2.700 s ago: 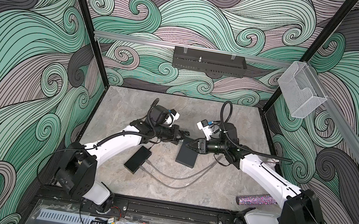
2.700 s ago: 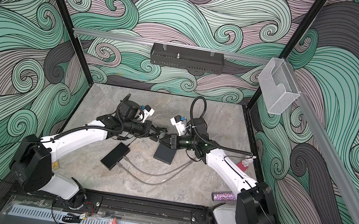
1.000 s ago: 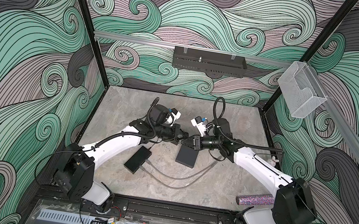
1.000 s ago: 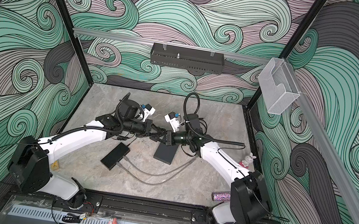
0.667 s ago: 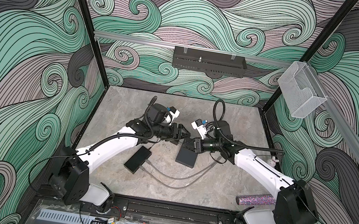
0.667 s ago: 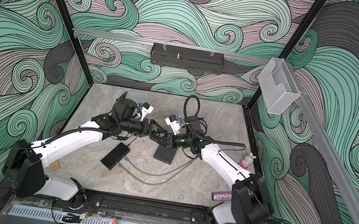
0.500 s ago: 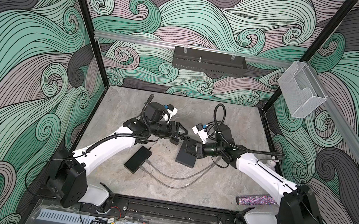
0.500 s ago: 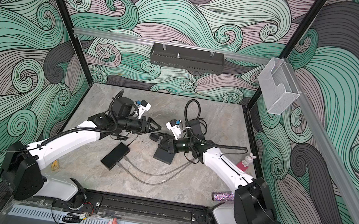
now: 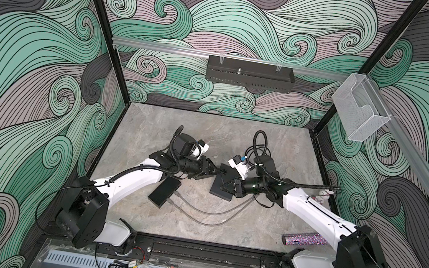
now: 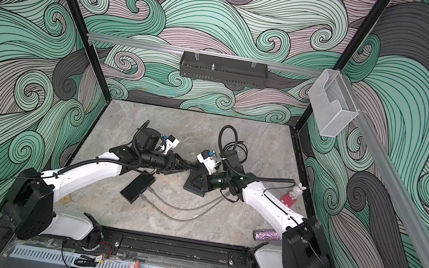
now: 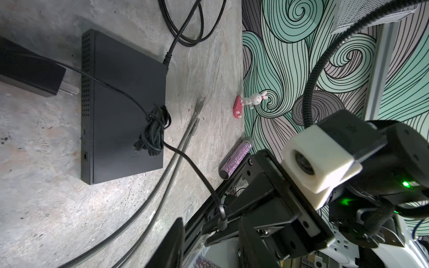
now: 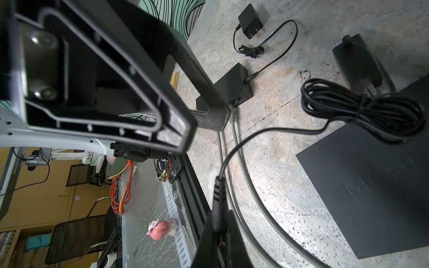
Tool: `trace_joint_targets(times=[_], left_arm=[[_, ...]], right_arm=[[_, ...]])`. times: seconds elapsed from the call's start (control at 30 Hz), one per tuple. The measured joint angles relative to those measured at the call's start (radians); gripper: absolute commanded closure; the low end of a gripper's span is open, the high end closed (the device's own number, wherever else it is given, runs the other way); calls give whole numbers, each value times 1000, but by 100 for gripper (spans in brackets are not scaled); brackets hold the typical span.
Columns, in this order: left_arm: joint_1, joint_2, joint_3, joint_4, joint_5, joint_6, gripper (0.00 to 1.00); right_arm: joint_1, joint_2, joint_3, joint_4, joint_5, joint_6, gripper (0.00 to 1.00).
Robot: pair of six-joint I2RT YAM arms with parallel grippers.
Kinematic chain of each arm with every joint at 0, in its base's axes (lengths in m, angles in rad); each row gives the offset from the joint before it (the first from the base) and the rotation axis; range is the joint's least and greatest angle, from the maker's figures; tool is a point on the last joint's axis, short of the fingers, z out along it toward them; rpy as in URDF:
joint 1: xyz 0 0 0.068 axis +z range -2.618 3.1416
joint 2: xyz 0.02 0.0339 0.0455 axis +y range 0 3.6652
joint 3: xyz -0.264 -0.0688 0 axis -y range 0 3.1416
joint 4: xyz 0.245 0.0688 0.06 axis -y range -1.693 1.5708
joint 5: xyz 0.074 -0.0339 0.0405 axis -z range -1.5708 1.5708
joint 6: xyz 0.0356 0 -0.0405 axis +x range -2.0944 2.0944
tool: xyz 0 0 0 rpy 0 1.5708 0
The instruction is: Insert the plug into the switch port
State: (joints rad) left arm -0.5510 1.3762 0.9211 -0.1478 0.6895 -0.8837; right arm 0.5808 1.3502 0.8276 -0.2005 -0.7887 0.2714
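The switch (image 11: 123, 109) is a flat black box lying on the table, also seen in both top views (image 9: 220, 194) (image 10: 193, 188). A small round port (image 11: 85, 156) shows on its narrow side. The plug (image 12: 217, 199) is a black barrel plug on a thin cord whose tied bundle (image 12: 362, 111) rests on the switch. My right gripper (image 12: 218, 225) is shut on the plug, above the table beside the switch. My left gripper (image 11: 213, 246) is open, its fingers a little way from the right gripper's tips and the plug (image 11: 221, 222). In a top view the left gripper is by the switch's far end, the right one over its nearer half.
The cord's power adapter (image 12: 357, 60) lies at the switch's far end. A small black box (image 9: 163, 196) with two grey cables (image 9: 204, 211) lies at the front left. A glittery tube (image 9: 304, 240) and a bunny figure (image 9: 325, 193) sit by the right wall.
My left gripper went from shut to open and drew back to the left, clear of the right gripper's tips. The right gripper closed on the plug and shifted slightly.
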Motion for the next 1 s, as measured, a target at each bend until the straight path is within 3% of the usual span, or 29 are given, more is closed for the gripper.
trace_joint_targets(times=[0.33,0.57,0.73,0.9,1.0], left_arm=[[-27,3,3,50,5,-25,57],[-14,11,173,-192,-58,272,55],[-9,-11,229,-320,-58,682,51],[-36,-90,220,-463,-74,1394,53],[-46,-108,165,-476,-84,1744,53]], right_arm=[[11,0,0,2,3,0,100],[11,0,0,-4,4,-13,100],[11,-20,0,-69,29,-70,100],[11,-61,0,-145,53,-127,100],[16,-77,0,-170,55,-140,100]])
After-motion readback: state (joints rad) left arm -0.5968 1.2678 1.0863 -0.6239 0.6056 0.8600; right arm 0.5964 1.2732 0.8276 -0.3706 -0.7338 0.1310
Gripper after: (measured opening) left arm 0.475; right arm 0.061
